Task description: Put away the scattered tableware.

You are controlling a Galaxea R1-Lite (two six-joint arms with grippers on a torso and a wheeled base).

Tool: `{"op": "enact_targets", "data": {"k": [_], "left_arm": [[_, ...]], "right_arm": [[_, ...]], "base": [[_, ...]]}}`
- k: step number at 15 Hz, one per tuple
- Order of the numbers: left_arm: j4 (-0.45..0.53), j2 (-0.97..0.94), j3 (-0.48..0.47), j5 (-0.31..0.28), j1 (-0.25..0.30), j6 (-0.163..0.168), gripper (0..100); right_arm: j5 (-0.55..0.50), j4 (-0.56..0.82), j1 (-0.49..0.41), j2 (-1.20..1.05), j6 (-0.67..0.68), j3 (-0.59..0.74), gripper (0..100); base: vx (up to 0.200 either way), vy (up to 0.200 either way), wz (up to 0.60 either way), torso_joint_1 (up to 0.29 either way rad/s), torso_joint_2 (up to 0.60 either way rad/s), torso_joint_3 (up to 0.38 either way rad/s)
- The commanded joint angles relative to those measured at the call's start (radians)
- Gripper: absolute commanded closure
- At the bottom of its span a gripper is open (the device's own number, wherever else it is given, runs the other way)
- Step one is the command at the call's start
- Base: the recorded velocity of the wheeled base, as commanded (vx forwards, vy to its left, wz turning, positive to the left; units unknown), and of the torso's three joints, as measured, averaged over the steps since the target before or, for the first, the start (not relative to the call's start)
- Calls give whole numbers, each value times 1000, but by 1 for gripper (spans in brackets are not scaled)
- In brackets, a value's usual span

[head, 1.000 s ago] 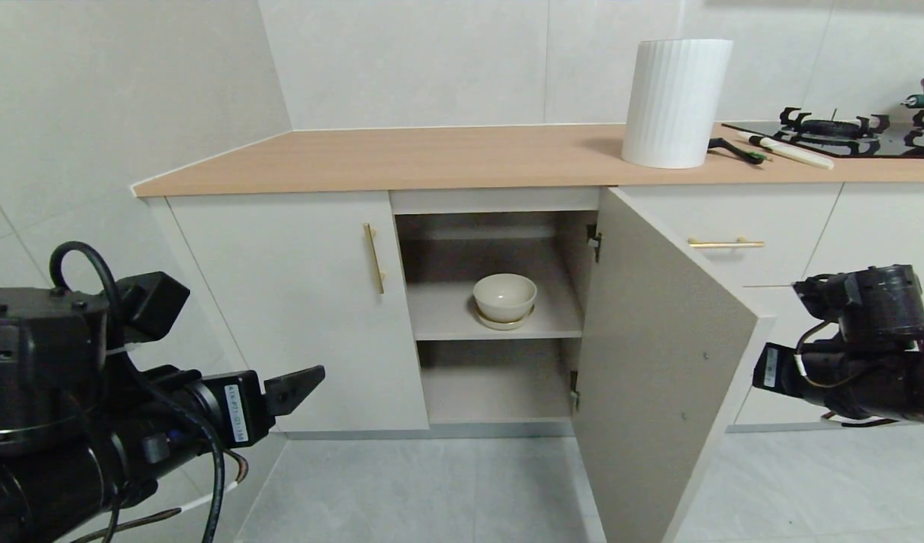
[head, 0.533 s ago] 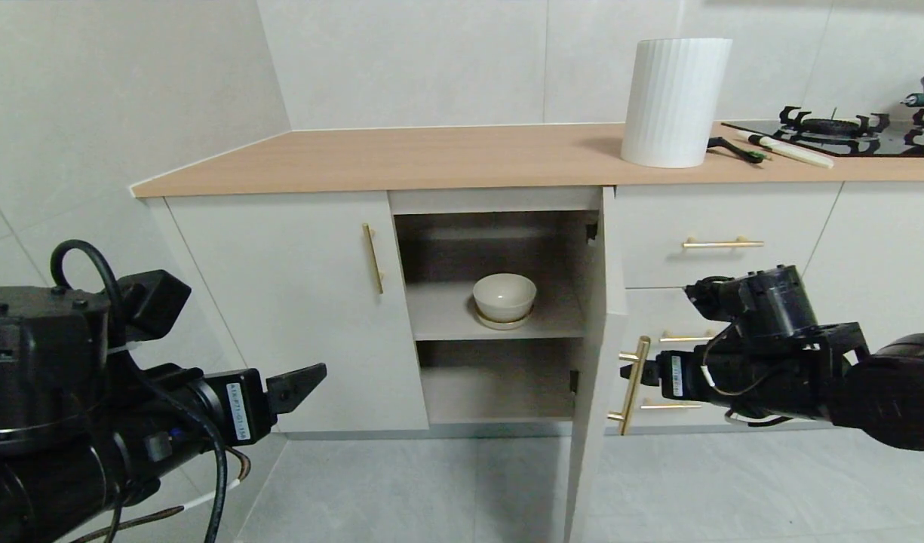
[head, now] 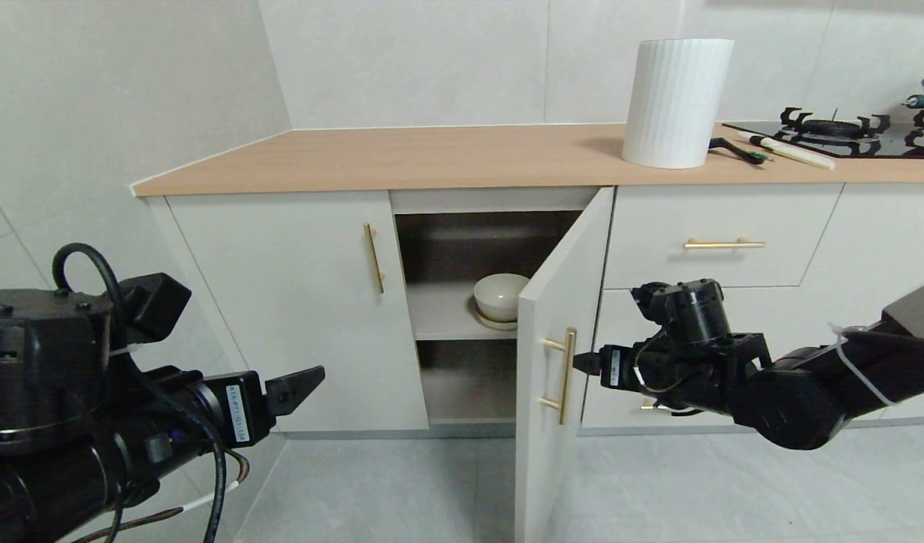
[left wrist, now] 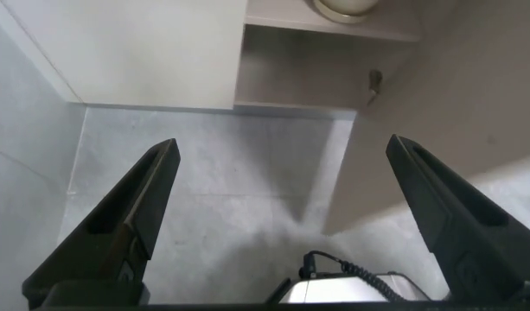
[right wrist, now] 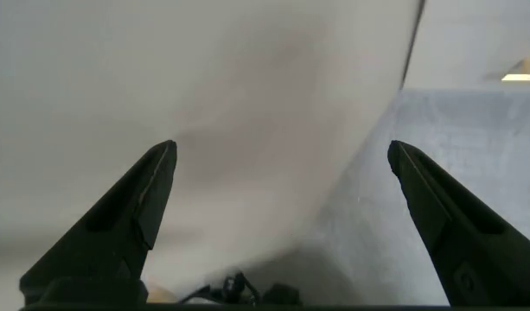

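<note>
A cream bowl sits on a small plate on the middle shelf of the cabinet, partly hidden behind the half-swung door. My right gripper is at the outer face of that door, right beside its gold handle, fingers open. In the right wrist view the gripper spreads wide against the door face. My left gripper hangs open at the lower left, well away from the cabinet. The left wrist view shows the gripper over the floor, with the bowl at the edge.
On the wooden counter stand a tall white ribbed cylinder, a knife and a gas hob. The left cabinet door is shut. Drawers with a gold handle lie right of the cabinet. Grey floor is free below.
The cabinet door has swung from wide open to roughly half shut. My right arm moved left with it, staying at its outer face. The left arm kept still.
</note>
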Motion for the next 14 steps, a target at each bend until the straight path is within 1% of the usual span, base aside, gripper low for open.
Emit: {"op": "enact_targets", "data": {"k": [1,2,4,5,11,14], "left_arm": [[0,3,0,0,0,1,0],[1,1,2,1,0,5,0],[1,-2,13,3,0,27,0],[1,-2,13,3,0,30,0],[1,1,13,6,1,28,0],[4,0,14,6,1,30,0]], "right_arm": [[-1,-3,1,44,1,-5,0],[-1,-3,1,42,6,-11,0],[-1,-3,3,45,32,-20,0],[0,-3,4,48,35,-22,0],[-4,-7,34,102,114,-72,0],[-1,-68,43,127,154,-78,0]], "base": [[0,0,0,0,0,0],[0,0,0,0,0,0],[0,0,0,0,0,0],[0,0,0,0,0,0],[0,0,0,0,0,0],[0,0,0,0,0,0]]}}
